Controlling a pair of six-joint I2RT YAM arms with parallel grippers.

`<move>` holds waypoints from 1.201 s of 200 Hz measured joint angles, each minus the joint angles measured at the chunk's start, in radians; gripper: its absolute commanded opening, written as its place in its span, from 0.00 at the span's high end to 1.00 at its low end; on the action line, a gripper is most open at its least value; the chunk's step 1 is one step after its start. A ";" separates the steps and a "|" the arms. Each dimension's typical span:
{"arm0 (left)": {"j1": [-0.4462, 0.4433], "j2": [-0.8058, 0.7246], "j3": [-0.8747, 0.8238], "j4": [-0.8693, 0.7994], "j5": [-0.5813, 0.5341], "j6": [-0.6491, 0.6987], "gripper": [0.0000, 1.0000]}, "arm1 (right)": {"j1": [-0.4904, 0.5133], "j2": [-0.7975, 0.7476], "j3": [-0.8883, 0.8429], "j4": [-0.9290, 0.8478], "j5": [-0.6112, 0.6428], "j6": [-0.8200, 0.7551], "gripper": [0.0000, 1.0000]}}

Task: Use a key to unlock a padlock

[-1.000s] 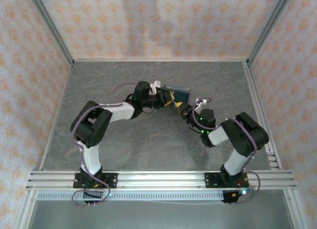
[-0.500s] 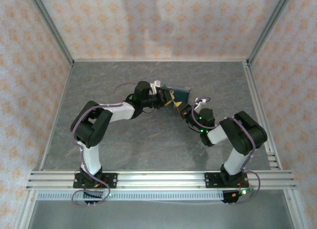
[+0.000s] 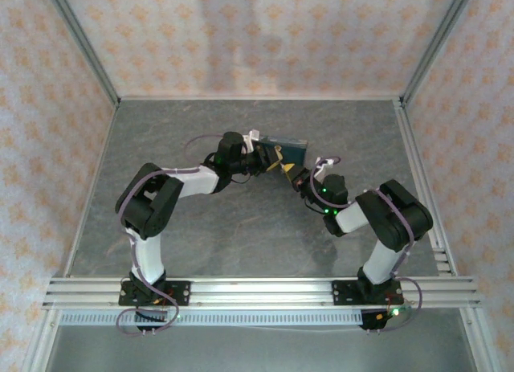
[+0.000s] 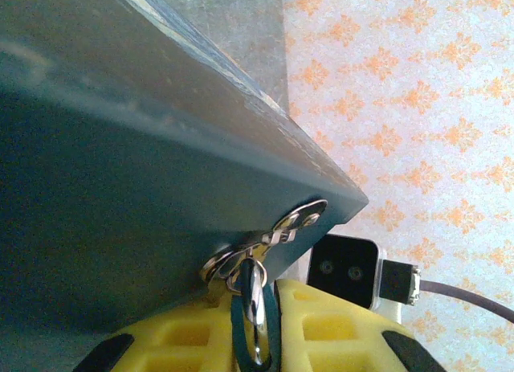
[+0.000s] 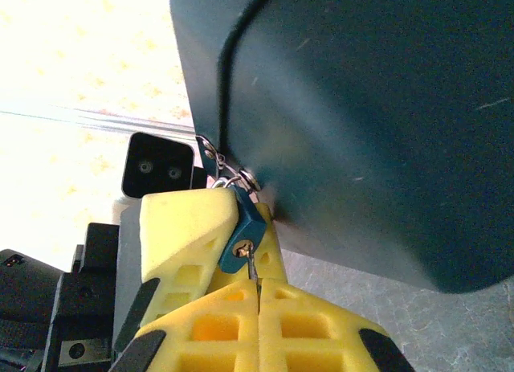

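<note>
- Dark-blue box (image 3: 292,149), hard-shelled with rounded corners: standing on the grey stone-patterned table (image 3: 201,243), towards its far centre, between the two arms. A silvery metal hasp (image 4: 294,221) sits near its upper edge.
- Small blue-bodied padlock (image 5: 239,237) with silvery shackle: hangs from the hasp at the edge of the box, its brass keyhole face turned towards the right wrist camera. From the left wrist the shackle (image 4: 254,300) runs down from the hasp between two yellow pads.
- Thin pale metal key (image 5: 252,268): blade tip at the padlock's keyhole, the rest hidden between yellow pads. How deep it sits cannot be told.
- Left gripper (image 4: 257,344), yellow foam-padded fingers: jaws nearly closed, clamped on the padlock body from both sides.
- Right gripper (image 5: 259,296), same yellow pads: jaws pressed fully together, pinching the key just below the padlock.
- Both grippers meet at the near side of the box, just beside each other.
</note>
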 measured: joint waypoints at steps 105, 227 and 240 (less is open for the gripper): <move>-0.001 0.005 -0.003 0.031 0.002 -0.029 0.84 | 0.003 0.028 0.007 0.016 0.013 0.019 1.00; -0.006 0.005 -0.021 0.071 -0.011 -0.033 0.89 | 0.016 0.041 0.040 0.011 0.068 0.161 1.00; -0.007 0.005 -0.021 0.071 -0.021 -0.033 1.00 | 0.018 0.050 0.056 0.005 0.069 0.165 1.00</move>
